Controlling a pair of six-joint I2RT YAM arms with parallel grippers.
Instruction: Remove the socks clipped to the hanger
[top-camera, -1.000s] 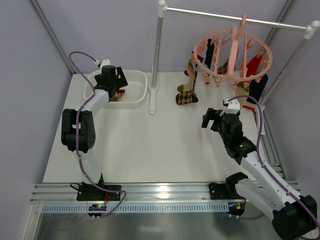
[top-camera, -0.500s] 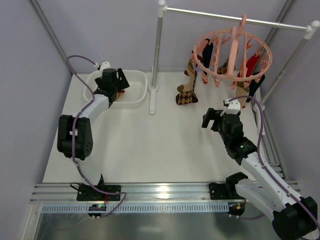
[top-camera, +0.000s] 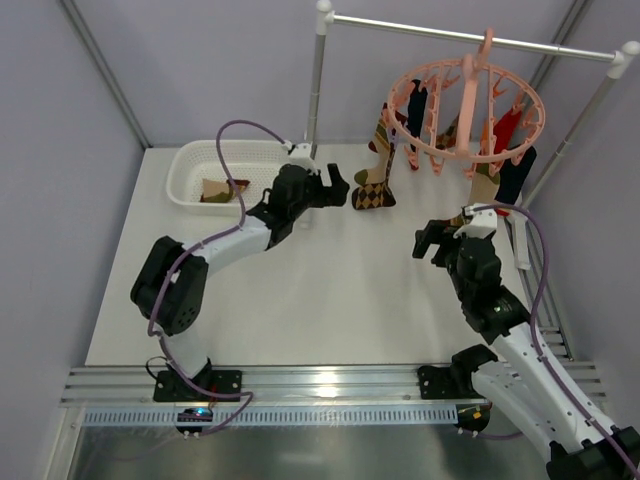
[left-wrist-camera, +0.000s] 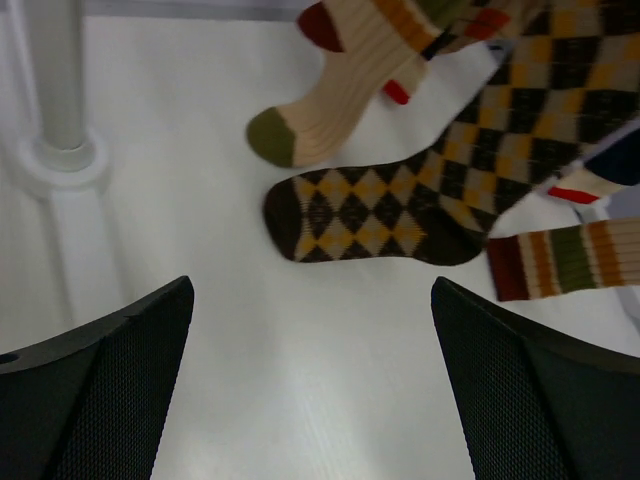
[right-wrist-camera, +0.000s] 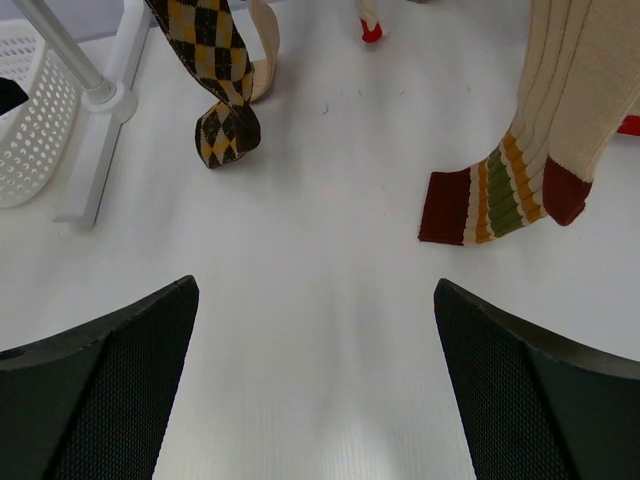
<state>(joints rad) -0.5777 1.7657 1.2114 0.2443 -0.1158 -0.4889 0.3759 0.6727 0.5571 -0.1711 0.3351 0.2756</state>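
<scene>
- The left gripper (top-camera: 338, 190) is no longer over the white basket (top-camera: 190, 180), where it was a second ago. It is now across the table, past the post of the white rail (top-camera: 312, 100), and its claw is spread wide with nothing in it.
- One folded sock (top-camera: 213, 190) now lies uncovered in the basket, so I judge that one delivery is finished.
- In the left wrist view, the brown and yellow argyle sock (left-wrist-camera: 370, 215) is just in front of the open fingers (left-wrist-camera: 100, 390). Its toe rests on the table. It looks like the next one to take.
- The right gripper (top-camera: 430, 243) has moved back a little toward its base. Its claw is also spread and empty, and it faces the striped sock (right-wrist-camera: 480, 200).
- The pink hanger (top-camera: 466, 110) hangs on the rail at the back right. Several socks are clipped under it, among them a red one (top-camera: 508, 125) and a dark navy one (top-camera: 515, 175), so much of the task remains.
</scene>
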